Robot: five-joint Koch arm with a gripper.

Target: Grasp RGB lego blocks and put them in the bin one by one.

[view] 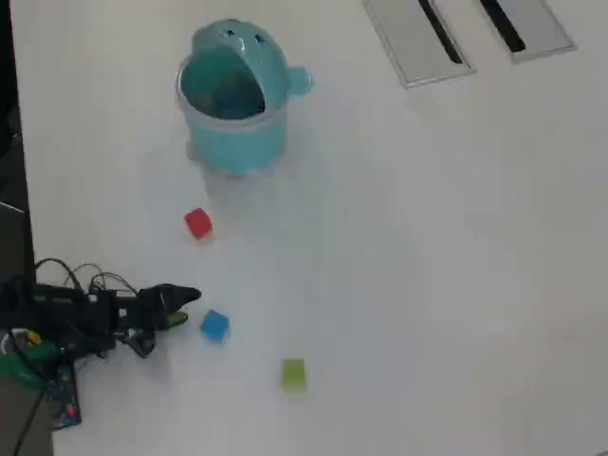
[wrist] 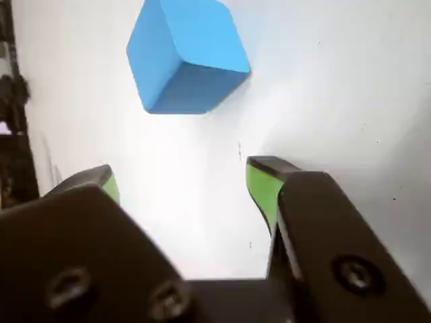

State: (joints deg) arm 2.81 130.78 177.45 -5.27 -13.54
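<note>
A blue cube (wrist: 185, 57) lies on the white table just ahead of my gripper (wrist: 182, 178), apart from it; overhead it (view: 215, 325) sits right of my gripper (view: 185, 306). The jaws, with green pads (wrist: 261, 188), stand part open and empty. A red cube (view: 198, 222) lies farther up the table, below the bin. A yellow-green cube (view: 293, 373) lies to the lower right of the blue one. The round light-teal bin (view: 234, 133) stands at the top with its lid flipped open.
Two flat grey panels with black slots (view: 418, 43) lie at the top right. My arm's base and wires (view: 52, 323) sit at the left table edge. Dark clutter (wrist: 13, 121) borders the table's left side in the wrist view.
</note>
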